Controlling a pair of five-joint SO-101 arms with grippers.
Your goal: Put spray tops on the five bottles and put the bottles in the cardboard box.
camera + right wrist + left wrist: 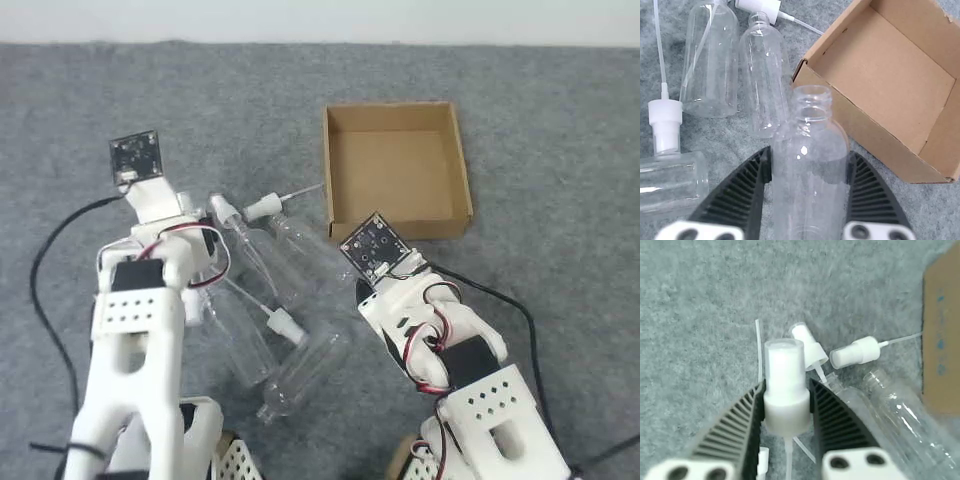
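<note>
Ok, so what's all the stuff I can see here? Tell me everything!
cardboard box: one, brown; open, nothing inside, beyond the bottles.
carpet: one, grey; under everything.
bottles: five, see-through; four lying beside the box, one in the right gripper.
spray tops: at least four, white; three among the lying bottles, one in the left gripper.
cables: two, black; one trailing beside each arm.
arms: two, white; side by side, bent over the bottles.
left gripper: one, black; shut on a spray top.
right gripper: one, black; shut on a bottle.

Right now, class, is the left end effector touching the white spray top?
Touching. In the left wrist view the left end effector clamps the spray top, both fingers against it.
</note>
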